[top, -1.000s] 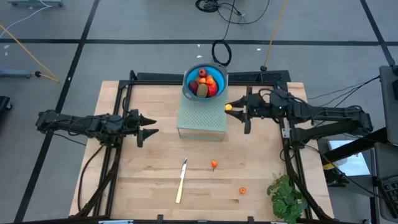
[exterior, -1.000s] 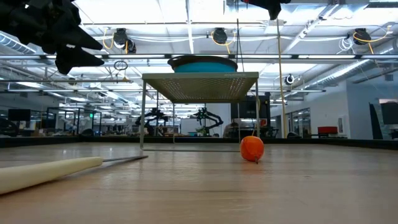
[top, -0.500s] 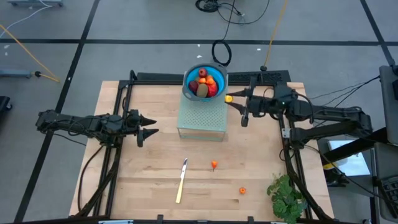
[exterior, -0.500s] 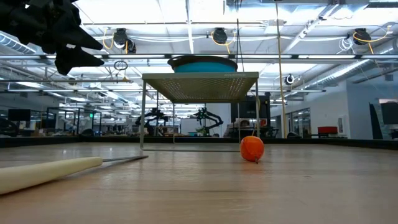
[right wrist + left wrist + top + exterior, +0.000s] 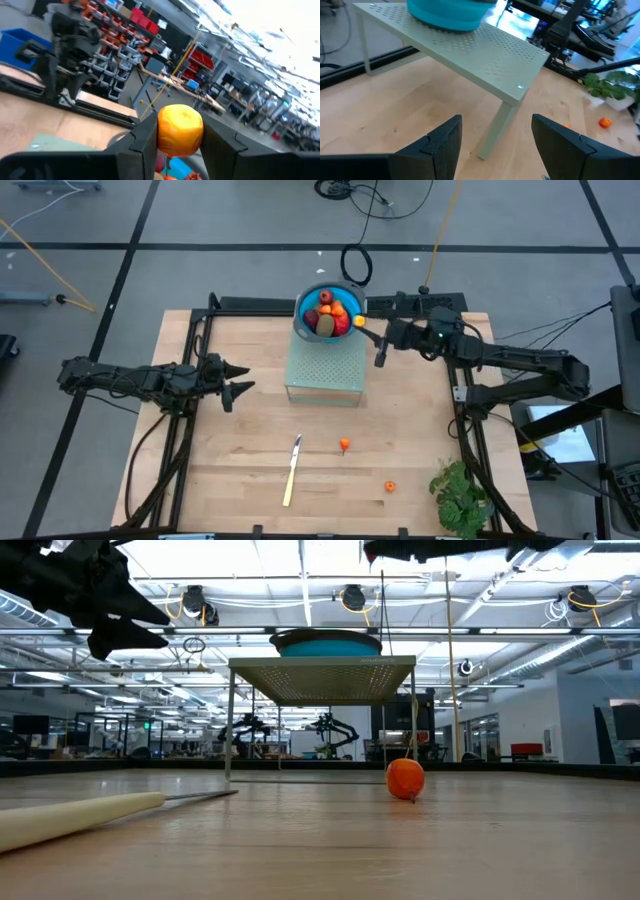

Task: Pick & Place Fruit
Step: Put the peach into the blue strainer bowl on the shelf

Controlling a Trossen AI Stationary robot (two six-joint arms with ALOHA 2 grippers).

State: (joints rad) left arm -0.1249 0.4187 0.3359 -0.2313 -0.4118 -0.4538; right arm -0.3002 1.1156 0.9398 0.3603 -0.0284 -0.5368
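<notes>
Holding a small yellow-orange fruit [image 5: 180, 129] between its two fingers, the right gripper [image 5: 368, 330] sits just right of the blue bowl [image 5: 305, 296], near the top centre of the high view, at about the bowl's rim. Its jaws stand partly closed, pressed on either side of the fruit (the right wrist view shows this plainly). The bowl rests on a pale green perforated stand [image 5: 325, 368] and already contains a heap of fruit [image 5: 330, 314]: red, orange and one olive-brown piece.

At the left middle of the high view, the left gripper [image 5: 242, 389] hangs above the wooden table [image 5: 230, 470], well apart from the stand, its jaws open and empty.

Below the stand, toward the lower centre of the frame, a small orange piece [image 5: 344, 445] lies on the table, and a second orange bit [image 5: 389, 486] lies lower and further right. A pale-handled knife [image 5: 292, 470] rests just left of the first piece, apart from it. A leafy green bunch [image 5: 460, 495] sits at the lower right edge of the table. In the low view the nearer orange piece [image 5: 405, 779] stands in front of the stand's right leg.
</notes>
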